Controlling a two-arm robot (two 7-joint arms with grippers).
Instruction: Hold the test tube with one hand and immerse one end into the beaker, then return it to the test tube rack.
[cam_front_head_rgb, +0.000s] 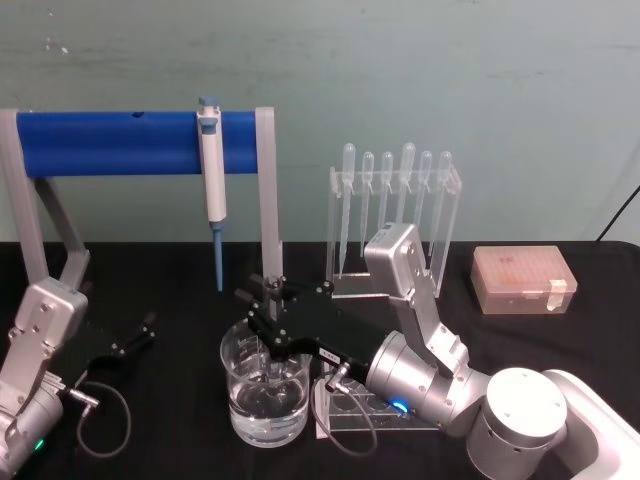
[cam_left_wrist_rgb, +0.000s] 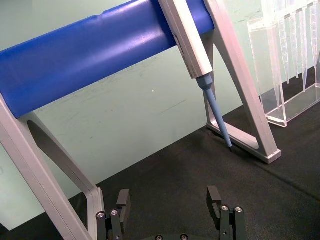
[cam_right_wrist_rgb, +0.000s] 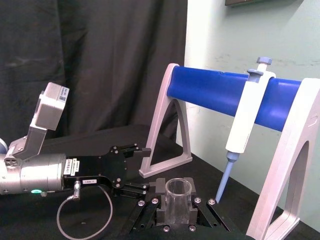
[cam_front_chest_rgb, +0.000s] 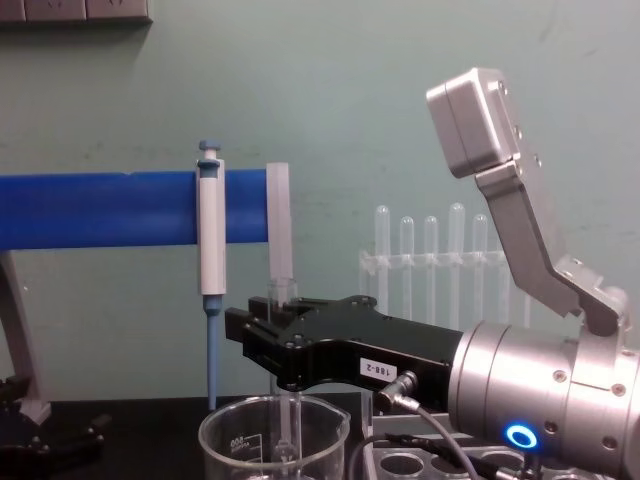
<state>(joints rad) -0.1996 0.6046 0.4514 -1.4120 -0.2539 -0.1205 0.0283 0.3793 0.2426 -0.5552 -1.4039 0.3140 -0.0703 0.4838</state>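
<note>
Step in hand, by judgement: the dipping itself. Test tube (cam_right_wrist_rgb: 178, 200) pinched upright between the fingers of the right gripper (cam_front_head_rgb: 262, 320), directly above the beaker (cam_front_head_rgb: 240, 400), with the grip on the upper part just under the open rim. Lower end already inside the beaker, below its lip; hard to tell whether really under the water.

To do it well: lower straight down, slowly, without tilt, along the middle of the beaker and away from its glass wall. Stop with the round end clearly wet and before any touch on the bottom, because of the danger of a crack from glass on glass. No harder squeeze than needed, and no loosening either: probable risk of slipping with smooth wet glass. Then lift straight up until free of the lip, and only afterwards travel sideways.

Around the beaker: test tube rack (cam_front_head_rgb: 345, 408) just beside it on the right, partly under the right arm, with round holes open on top, so only a short way for the return. Directly behind the beaker, the grey leg of the blue-bar stand (cam_front_head_rgb: 110, 142); behind and a little to the left, the blue tip of the white-and-blue pipettor (cam_front_head_rgb: 211, 165) hanging from that bar. Some care needed there during the lift. Farther behind and to the right, a stand of plastic pipettes (cam_front_head_rgb: 395, 215); well apart on the right, a pink tip box (cam_front_head_rgb: 522, 280). Left gripper (cam_left_wrist_rgb: 169, 207) low over the black table (cam_front_head_rgb: 180, 290) left of the beaker, fingers spread, holding nothing, out of the way.
</note>
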